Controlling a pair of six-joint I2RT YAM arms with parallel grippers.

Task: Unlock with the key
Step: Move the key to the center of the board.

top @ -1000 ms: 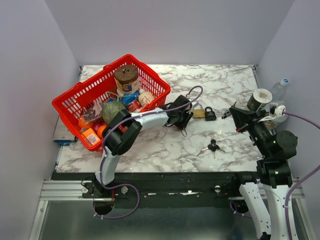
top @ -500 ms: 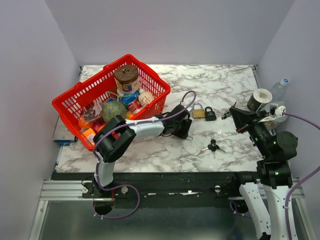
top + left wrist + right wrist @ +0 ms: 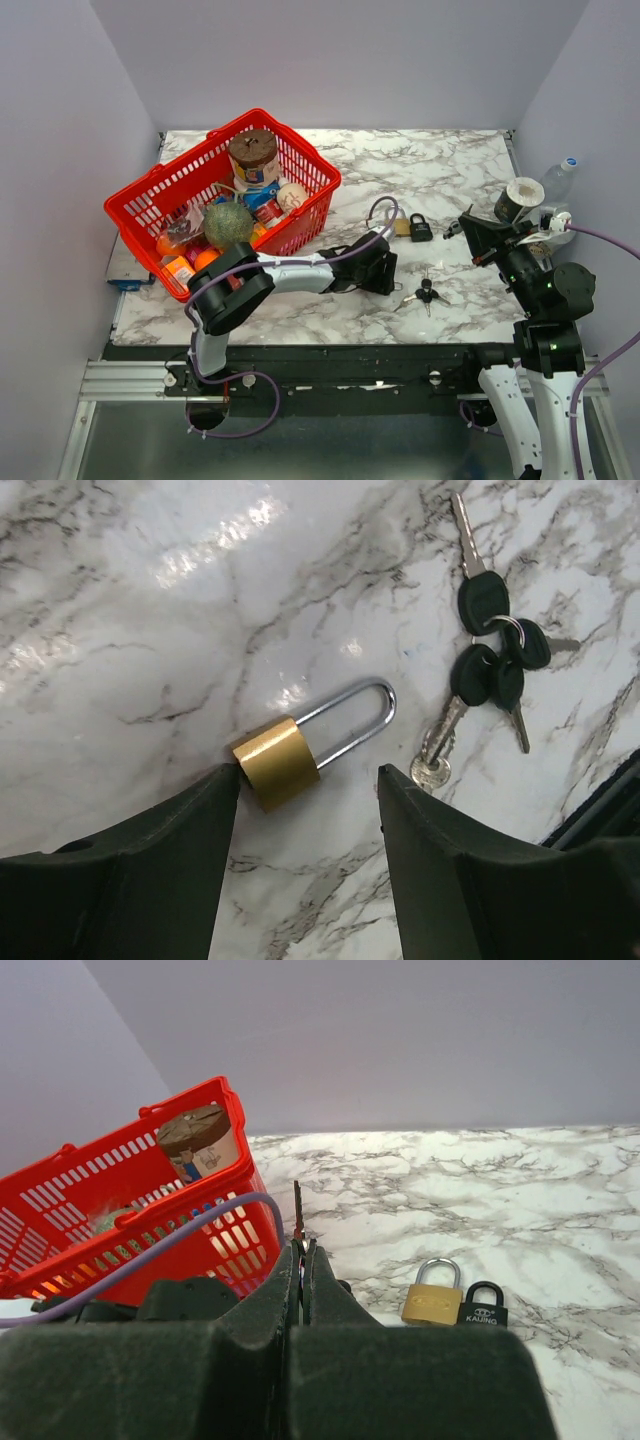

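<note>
Left wrist view: my left gripper (image 3: 305, 780) is spread wide, the brass padlock (image 3: 277, 763) lying between its fingers. The key bunch (image 3: 490, 650) is just beside it, with the table (image 3: 150, 630) edge near. My right gripper (image 3: 303, 1252) pinches a key (image 3: 298, 1210) upright. The black padlock (image 3: 482, 1306) bears white lettering.

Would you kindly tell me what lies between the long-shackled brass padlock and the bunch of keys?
Only bare marble table: the left wrist view shows the brass padlock and bunch of keys apart.
</note>
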